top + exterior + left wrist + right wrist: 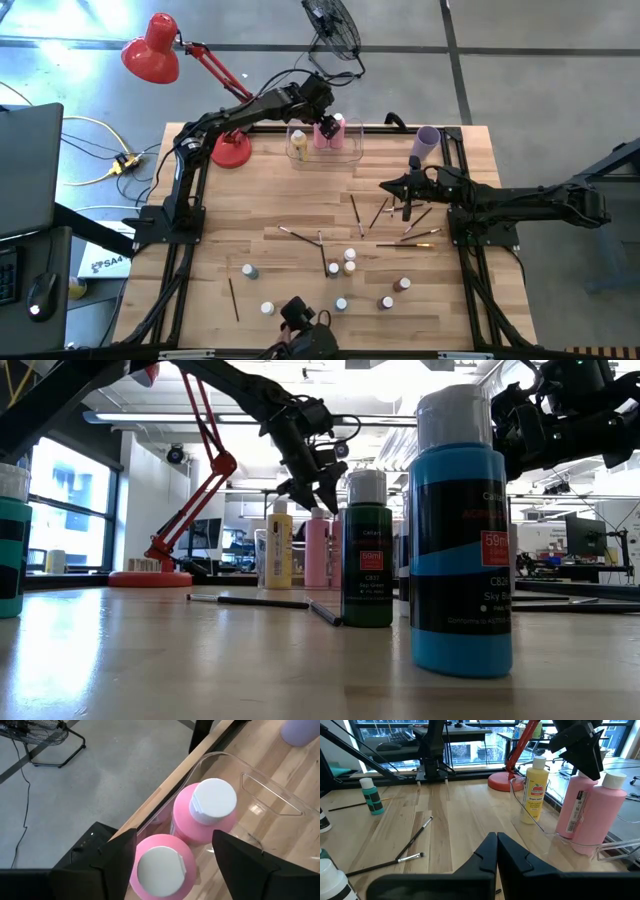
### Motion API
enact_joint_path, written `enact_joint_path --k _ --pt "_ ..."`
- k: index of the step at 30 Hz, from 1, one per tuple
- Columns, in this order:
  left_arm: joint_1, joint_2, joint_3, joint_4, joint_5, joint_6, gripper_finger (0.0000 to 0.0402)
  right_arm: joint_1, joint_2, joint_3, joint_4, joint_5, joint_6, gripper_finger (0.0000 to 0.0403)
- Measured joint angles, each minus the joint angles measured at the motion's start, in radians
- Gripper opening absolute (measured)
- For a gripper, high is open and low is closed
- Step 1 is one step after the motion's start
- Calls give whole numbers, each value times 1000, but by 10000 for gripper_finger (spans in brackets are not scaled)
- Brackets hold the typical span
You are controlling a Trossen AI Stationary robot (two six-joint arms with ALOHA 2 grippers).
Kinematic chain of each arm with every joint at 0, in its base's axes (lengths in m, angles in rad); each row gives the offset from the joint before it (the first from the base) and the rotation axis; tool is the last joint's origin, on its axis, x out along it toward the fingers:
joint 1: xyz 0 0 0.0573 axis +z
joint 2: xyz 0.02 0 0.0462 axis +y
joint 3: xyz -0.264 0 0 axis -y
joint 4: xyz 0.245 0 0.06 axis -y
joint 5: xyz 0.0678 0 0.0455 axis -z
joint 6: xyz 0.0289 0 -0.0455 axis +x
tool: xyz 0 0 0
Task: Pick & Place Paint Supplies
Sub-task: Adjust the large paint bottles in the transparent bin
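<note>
over the far edge of the table [200, 250], the left gripper [327, 122] hung above the clear bin [352, 150], its jaws spread wide and holding nothing. straight beneath it stood one pink bottle [159, 868], with a second pink bottle [206, 815] touching it, both upright inside the bin. a yellow bottle [536, 790] stood at the bin's other end, so all three tall bottles were already placed. the right gripper [407, 188] waited near the lilac cup [427, 142], jaws fully closed and empty.

the step looked like a release just made. to finish it well, the left gripper should lift straight up, since its fingers [115, 857] flanked the cap closely and any sideways drift could tip the bottle into its neighbour or catch the bin's wall.

brushes [398, 226] lay scattered mid-table, near the right gripper. small bottles [348, 262] stood loose on the near half, well apart from the bin. these light, narrow bottles would topple easily, so each wants a low, centred grip. a thin brush is best pinched across its middle.
</note>
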Motion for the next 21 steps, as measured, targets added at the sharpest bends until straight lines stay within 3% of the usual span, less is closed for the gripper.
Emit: enact_joint_path --k 21 --pt "0 -63 -1 -19 23 24 258 0 0 0 0 0 0 2"
